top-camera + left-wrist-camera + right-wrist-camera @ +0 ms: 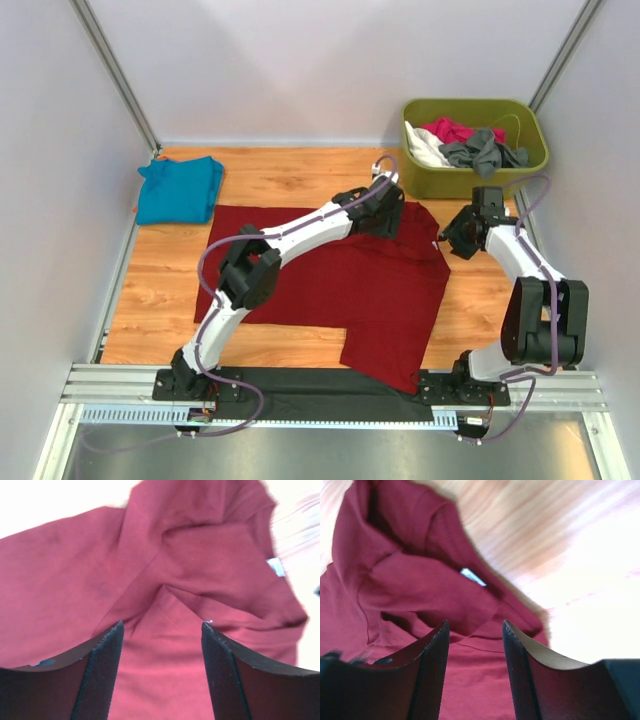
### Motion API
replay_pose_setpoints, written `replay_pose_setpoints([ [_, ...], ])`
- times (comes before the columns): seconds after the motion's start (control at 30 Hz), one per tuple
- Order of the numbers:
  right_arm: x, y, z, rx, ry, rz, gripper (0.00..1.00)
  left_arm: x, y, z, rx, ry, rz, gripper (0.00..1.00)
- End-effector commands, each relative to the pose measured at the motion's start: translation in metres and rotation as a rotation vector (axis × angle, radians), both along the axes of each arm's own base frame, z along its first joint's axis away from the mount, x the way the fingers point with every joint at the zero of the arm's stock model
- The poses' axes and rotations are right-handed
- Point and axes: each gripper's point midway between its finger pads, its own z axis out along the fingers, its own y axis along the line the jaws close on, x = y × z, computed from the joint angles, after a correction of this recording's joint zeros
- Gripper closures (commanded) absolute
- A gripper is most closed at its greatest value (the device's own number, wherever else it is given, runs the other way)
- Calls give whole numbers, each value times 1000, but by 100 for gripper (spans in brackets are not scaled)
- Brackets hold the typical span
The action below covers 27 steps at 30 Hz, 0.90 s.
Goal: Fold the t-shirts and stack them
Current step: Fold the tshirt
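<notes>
Wooden tabletop (280,175) carries the dark red shirt (370,290), spread flat, collar bunched (small white label (472,576) showing); left gripper (162,627) and right gripper (475,625) both gape empty above it.

Left arm (232,300): rises from its base at the near left edge, bends at a raised elbow, then the forearm stretches far and to the right.
Left hand (161,627): pointed downward, jaws standing well apart, dark ribbed pads facing each other.
Right arm (540,315): folded upright over its base at the near right, forearm angled far and to the left.
Right hand (475,625): tilted down and leftward, jaws parted, gap narrower than the left's.
Spacing: the two hands sit near each other, not touching.
</notes>
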Motion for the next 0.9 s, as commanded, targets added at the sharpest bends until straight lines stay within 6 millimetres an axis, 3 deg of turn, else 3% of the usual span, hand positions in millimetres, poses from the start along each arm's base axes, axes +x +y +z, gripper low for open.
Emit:
replay_pose_setpoints([
  [0.0,4,0,16,50,-96,20,52,15,-9,-8,39,-80,-49,32],
  [0.17,-3,-7,22,11,-123,27,52,22,-21,-12,45,-144,-144,39],
  [0.47,-1,-9,12,25,-110,35,53,7,-48,-31,-30,-118,-307,46],
  [0.87,1,-13,9,40,-108,30,54,8,-45,-55,22,-92,-318,46],
])
